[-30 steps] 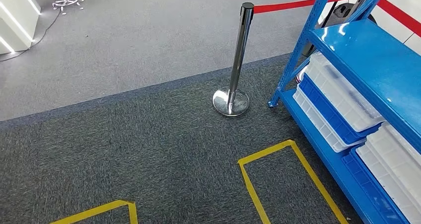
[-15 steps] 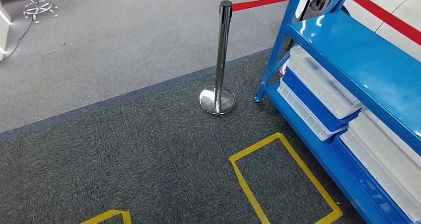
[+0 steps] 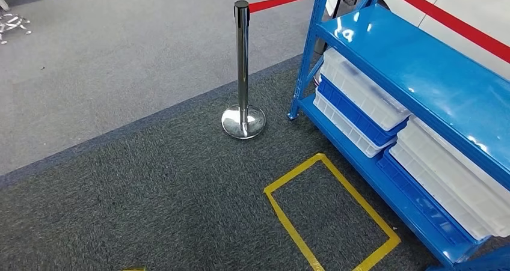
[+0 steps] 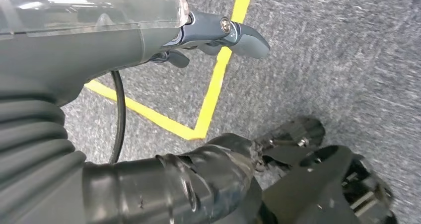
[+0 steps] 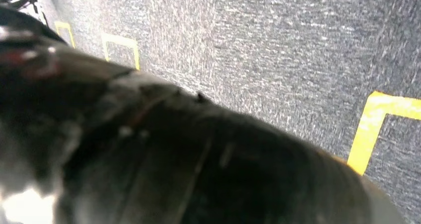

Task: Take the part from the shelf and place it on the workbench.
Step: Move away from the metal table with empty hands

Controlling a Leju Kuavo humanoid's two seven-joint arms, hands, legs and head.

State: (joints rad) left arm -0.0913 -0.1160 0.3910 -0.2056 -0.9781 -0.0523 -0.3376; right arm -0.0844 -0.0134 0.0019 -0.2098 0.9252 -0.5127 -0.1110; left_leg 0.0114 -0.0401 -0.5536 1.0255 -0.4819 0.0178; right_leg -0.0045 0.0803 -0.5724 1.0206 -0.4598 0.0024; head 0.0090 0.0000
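1. The left hand is hanging over the dark grey carpet in the left wrist view, its thick grey thumb sticking out and its darker fingers tucked under the cover; nothing is showing in its hold, but how far the fingers are parted cannot be told.
2. The right wrist view is showing a blurred dark shape over the carpet and yellow tape marks, so the right hand's state cannot be told.
3. A yellow tape rectangle is lying on the carpet just in front of the shelf.
4. The blue metal shelf is standing on the right, its lower level carrying stacked white and blue bins lying side by side; their contents are hidden, so the part cannot be made out.
5. A chrome stanchion post is standing just left of the shelf's corner, a red belt running from its top.
6. Lighter grey carpet is spreading beyond.
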